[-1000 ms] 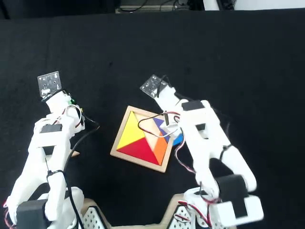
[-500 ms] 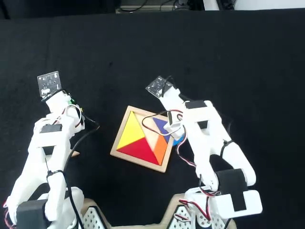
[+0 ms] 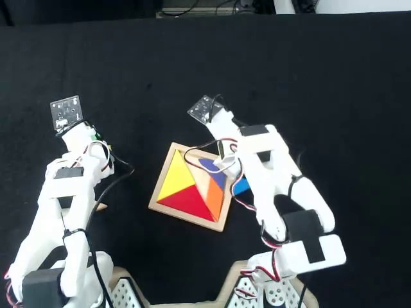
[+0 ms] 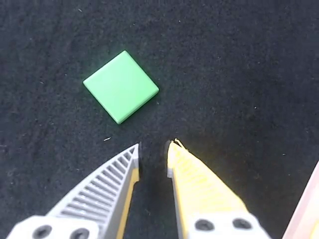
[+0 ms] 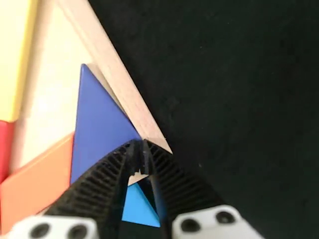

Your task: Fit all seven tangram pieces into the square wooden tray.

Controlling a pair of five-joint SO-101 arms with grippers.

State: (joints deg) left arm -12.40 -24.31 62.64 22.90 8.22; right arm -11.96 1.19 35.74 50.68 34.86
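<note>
- My right gripper (image 5: 139, 149) is squeezed shut. Its tips touch a corner of the dark blue triangle (image 5: 99, 124). I cannot tell if I pinch it or just push it.
- That triangle sits at a corner of the wooden tray (image 5: 114, 69). No edge looks propped on the rim, so I think it is flat.
- My left gripper (image 4: 154, 148) has its tips a little apart and holds nothing.
- The green square (image 4: 121, 86) lies just ahead of it on the black cloth (image 4: 249, 59), out of the tray.
- In the middle of the high view, the yellow triangle (image 3: 172, 181), red triangle (image 3: 185, 202) and orange piece (image 3: 216, 200) lie flat in the tray.
- The light blue triangle (image 5: 135, 205) waits outside, touching the tray's right side and half under my arm.
- I think about half is done.
- The pale patch (image 3: 202, 183) may be a piece or bare wood. I cannot tell.
</note>
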